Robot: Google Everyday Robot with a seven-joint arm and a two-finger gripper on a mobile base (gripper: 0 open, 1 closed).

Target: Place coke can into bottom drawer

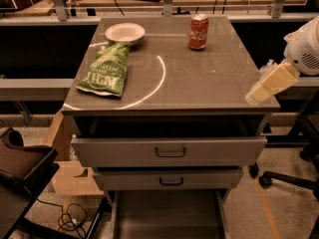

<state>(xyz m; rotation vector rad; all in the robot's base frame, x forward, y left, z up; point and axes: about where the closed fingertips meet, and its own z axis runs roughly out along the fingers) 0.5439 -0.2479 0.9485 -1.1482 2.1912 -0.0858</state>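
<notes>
Coke can (pixel 198 32): upright on the cabinet top (pixel 214 78), upper middle of the frame near the far edge, with nothing touching it.
Gripper (pixel 264 87): at the right edge, mid-height, a cream piece slanting down and left off the white arm (pixel 305 51). Its tip is over the near right corner of the top, well apart from the can. It carries nothing, and I cannot tell whether it is spread or pressed together.
Bottom drawer (pixel 167 213): pulled out at lower centre, dark floor showing, running off the bottom edge.
Upper drawers: the top drawer (pixel 169 152) stands partly out and the middle drawer (pixel 169 179) a little less, both jutting over the back of the tray below.
Neighbours: a white bowl (pixel 124 33) at upper left and a green chip bag (pixel 105 69) just below it, both well clear of the can.
Risk on the reach: coming in low from the right, the gripper could nudge the can and tip or roll it toward the far edge.
Risk on the grasp: a hold that is too high or off-centre on the smooth wall would likely let the can slip or tilt.
Risk on the way down: the jutting upper fronts could catch the arm or the can.
Risk on release: dropped from height or near a rail, the can may topple or land outside the tray.
</notes>
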